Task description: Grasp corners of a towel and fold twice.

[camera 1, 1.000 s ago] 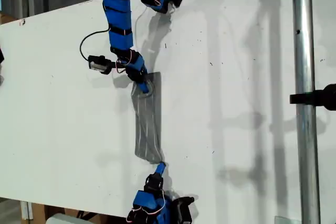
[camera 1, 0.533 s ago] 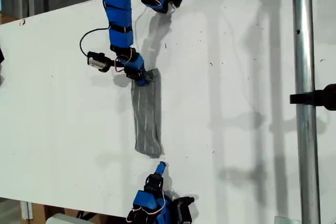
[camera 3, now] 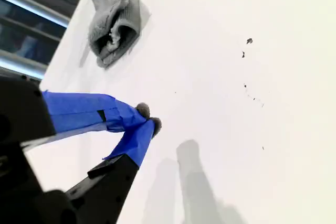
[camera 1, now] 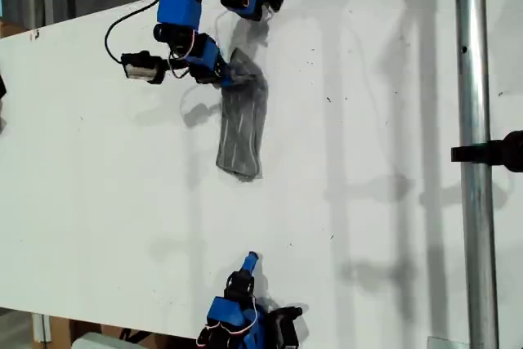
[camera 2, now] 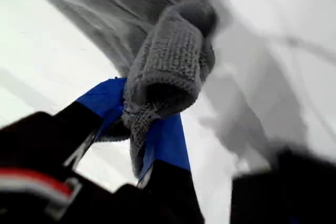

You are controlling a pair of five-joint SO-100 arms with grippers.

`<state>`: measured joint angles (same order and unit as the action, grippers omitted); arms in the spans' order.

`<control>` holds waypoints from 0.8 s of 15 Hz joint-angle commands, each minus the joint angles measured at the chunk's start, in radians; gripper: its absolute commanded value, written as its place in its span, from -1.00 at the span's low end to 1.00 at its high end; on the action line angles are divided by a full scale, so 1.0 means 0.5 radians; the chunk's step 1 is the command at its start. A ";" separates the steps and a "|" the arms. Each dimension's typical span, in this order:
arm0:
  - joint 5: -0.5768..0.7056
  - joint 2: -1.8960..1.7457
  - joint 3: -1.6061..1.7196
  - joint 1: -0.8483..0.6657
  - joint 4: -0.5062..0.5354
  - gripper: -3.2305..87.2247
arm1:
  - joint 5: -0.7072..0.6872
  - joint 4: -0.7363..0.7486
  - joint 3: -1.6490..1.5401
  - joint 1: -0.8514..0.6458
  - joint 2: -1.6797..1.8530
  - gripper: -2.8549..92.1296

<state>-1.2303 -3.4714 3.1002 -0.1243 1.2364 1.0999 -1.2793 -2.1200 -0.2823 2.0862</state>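
Observation:
The towel, a grey cloth with thin white stripes, hangs bunched into a narrow strip at the upper middle of the exterior view. My first gripper is shut on its upper end; the first wrist view shows a rolled fold of the towel pinched between the blue fingers. The towel's lower end touches or hovers just over the white table; its corners are hidden in the folds. My second gripper sits low in the exterior view, shut on nothing, apart from the towel, its blue fingertips together.
A vertical metal pole with a black clamp stands at the exterior view's right. A black cable loops from the first arm. Small dark specks mark the table surface.
My first gripper has lifted and pulled the towel upward in the exterior view, away from my second gripper. The towel's lower end left the second gripper, which stays in place.

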 commanded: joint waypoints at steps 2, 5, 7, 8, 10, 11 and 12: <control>-0.003 -0.018 0.012 0.000 -0.037 -0.99 | -0.095 1.101 0.101 0.101 -0.135 -0.94; -0.006 -0.018 0.012 -0.003 -0.037 -0.99 | -0.074 1.387 0.209 0.126 -0.469 -0.94; -0.006 -0.018 0.012 0.000 -0.037 -0.99 | -0.089 1.712 0.163 0.153 -0.546 -0.62; -0.006 -0.018 0.012 0.000 -0.037 -0.99 | -0.233 1.927 0.107 0.206 -0.448 0.06; -0.003 -0.018 0.012 -0.003 -0.034 -0.99 | -0.319 2.467 -0.245 0.190 -0.064 -0.48; -0.003 -0.018 0.012 -0.006 -0.034 -0.99 | -0.313 2.629 -0.426 0.126 0.160 -0.49; -0.003 -0.018 0.012 -0.006 -0.034 -0.99 | -0.319 2.549 -0.497 0.064 0.374 -0.49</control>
<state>-1.2303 -3.4714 3.1002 -0.1243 1.2364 0.9541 -0.0337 -2.3455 -0.2148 2.1062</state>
